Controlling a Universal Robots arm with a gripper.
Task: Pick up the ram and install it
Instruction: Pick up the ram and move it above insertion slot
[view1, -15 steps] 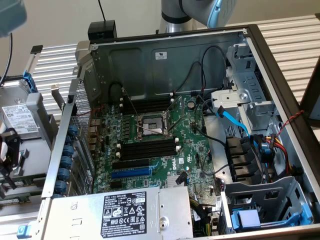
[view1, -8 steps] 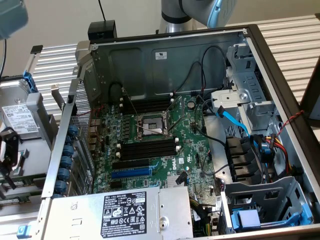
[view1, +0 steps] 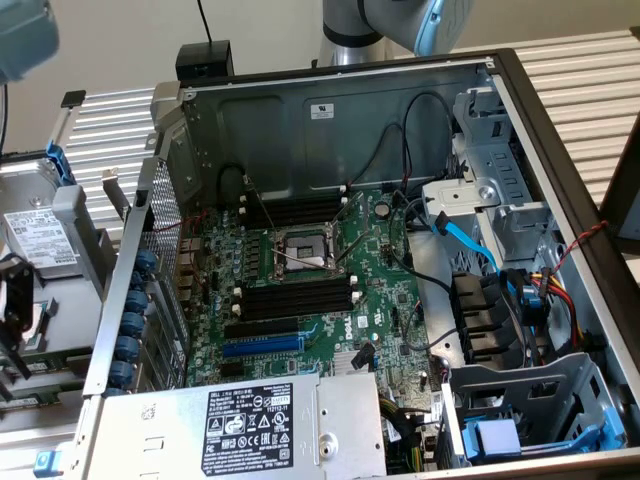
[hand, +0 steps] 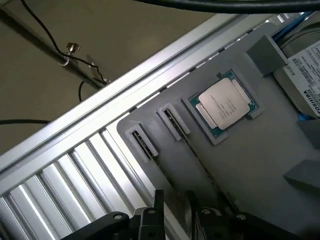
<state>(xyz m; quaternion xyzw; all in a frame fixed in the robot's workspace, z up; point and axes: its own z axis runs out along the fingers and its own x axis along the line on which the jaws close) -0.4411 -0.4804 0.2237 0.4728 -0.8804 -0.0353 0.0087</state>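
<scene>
Your end effector (hand: 175, 200), jaws apart and empty, hangs just beside one end of the ram (hand: 197, 161), which stands edgewise in the tray (hand: 260, 165), running lengthwise beside the CPU (hand: 225, 105).

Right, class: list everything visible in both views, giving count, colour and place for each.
computer case: one, grey, open, centre of the exterior view
circuit board: one, green, inside the case
memory slots: several, black, on the circuit board
long slot: one, blue, beside the nearer memory slots
power supply: one, silver, black label, at the case's near end
hard drive: one, grey, exterior view's left
table: one, silver, ribbed, under the tray
tray: one, grey, on the table
processor: one, silver on green, in the tray
memory sticks: two seen edge-on, dark, standing in the tray
arm: one, grey and blue, above the case
hand: one, black, open, over the tray
</scene>
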